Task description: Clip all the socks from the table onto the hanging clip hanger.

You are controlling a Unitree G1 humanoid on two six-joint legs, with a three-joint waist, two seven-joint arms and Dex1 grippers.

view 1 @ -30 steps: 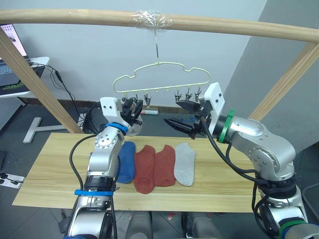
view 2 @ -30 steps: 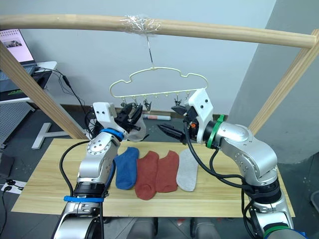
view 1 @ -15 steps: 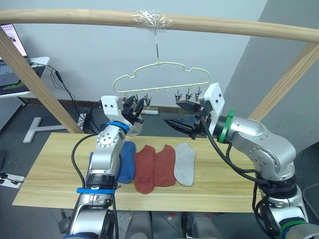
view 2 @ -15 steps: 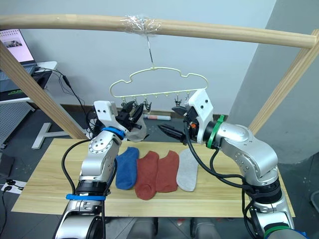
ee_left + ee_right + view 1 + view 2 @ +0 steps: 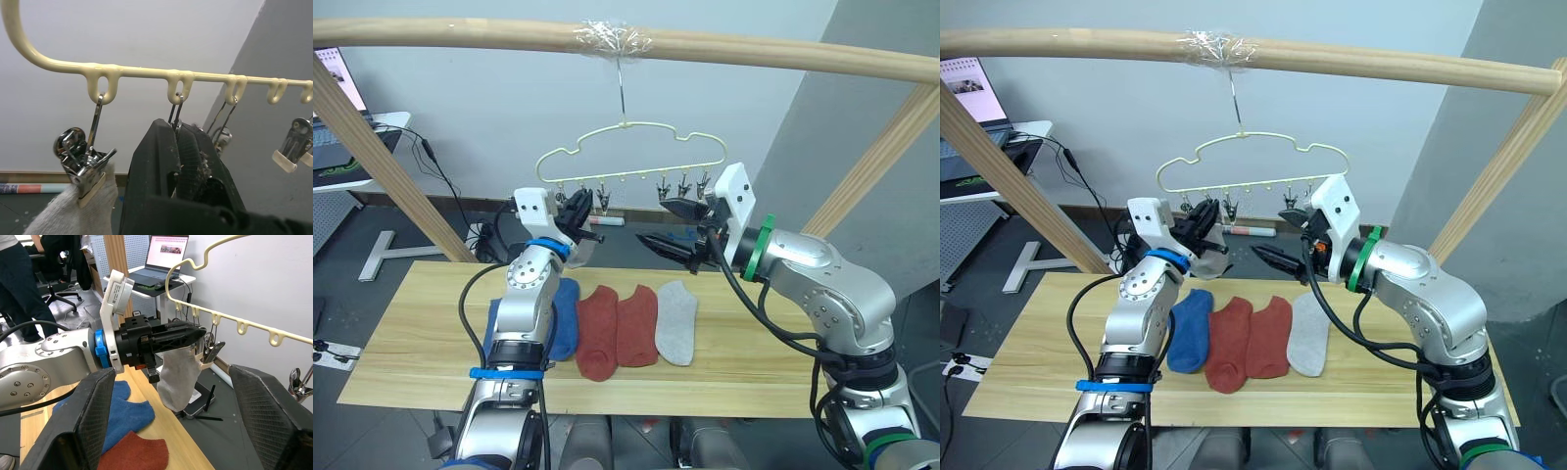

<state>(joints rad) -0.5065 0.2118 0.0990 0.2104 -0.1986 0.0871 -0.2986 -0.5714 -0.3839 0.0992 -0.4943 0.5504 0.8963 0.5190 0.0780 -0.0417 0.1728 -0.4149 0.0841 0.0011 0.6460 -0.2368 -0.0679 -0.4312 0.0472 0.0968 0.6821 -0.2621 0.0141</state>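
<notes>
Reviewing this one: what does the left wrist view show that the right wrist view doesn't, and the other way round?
Left wrist view: a close look at the metal clip biting the edge of the grey sock, and the left pincer shut just beneath the second loop of the clip hanger.
Right wrist view: the open right pincer, the table with two blue socks and a rust-red sock lying on it, and a laptop and a person behind.
Shared: the clip hanger, the grey sock hanging from its clip, and the left pincer beside it.

Table (image 5: 411, 333) pale wood; socks: two blue (image 5: 564, 318), two rust-red (image 5: 617, 328), two grey (image 5: 677, 321); hanger (image 5: 628, 137) pale yellow.
</notes>
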